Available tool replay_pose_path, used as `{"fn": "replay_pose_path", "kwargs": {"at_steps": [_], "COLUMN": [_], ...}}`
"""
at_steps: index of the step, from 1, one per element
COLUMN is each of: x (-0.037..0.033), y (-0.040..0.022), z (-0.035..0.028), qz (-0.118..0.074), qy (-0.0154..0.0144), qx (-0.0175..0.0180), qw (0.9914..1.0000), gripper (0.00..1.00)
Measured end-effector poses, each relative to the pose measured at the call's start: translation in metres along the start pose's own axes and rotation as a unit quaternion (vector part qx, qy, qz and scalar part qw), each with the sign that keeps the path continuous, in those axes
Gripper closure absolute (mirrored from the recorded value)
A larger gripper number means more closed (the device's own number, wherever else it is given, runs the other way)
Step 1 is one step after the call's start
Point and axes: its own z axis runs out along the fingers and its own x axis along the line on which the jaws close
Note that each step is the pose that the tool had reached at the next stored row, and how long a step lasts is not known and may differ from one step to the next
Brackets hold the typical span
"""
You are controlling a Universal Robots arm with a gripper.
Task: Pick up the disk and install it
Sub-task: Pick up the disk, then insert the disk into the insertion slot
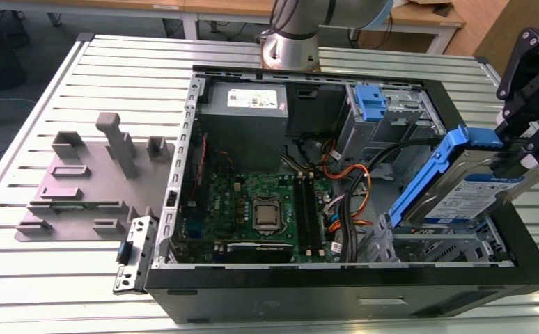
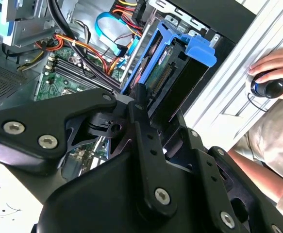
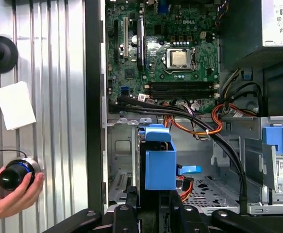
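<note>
The disk (image 1: 455, 188) is a silver drive with a white and blue label and blue plastic rails. It hangs tilted on edge over the empty metal drive bay (image 1: 436, 243) at the front corner of the case, on the exterior view's right. My gripper (image 1: 520, 163) is shut on its upper end. In the first wrist view the disk (image 3: 159, 162) points down into the bay, with the gripper (image 3: 153, 206) behind it. In the second wrist view the black fingers (image 2: 140, 104) clamp the disk (image 2: 180, 63) by its connector end.
The open computer case (image 1: 344, 296) lies on a slatted metal table. Inside are the grey power supply (image 1: 244, 101), the motherboard (image 1: 251, 209), a bare blue bracket (image 1: 369, 104) and loose cables (image 1: 344, 177). A grey fixture (image 1: 93, 181) stands beside the case. A person's hand (image 3: 8, 194) holds a knob.
</note>
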Motion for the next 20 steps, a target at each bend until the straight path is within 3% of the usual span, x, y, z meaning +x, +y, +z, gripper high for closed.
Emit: {"fn": "replay_pose_path", "kwargs": {"at_steps": [13, 20], "x": [0.0000, 0.0002], "y": [0.0000, 0.0000], "z": [0.0034, 0.0125], "qz": [-0.001, -0.001], "qy": [0.0006, 0.0007], "qx": [0.0000, 0.0000], "qw": [1.00000, 1.00000], "gripper": [0.65, 0.65]}}
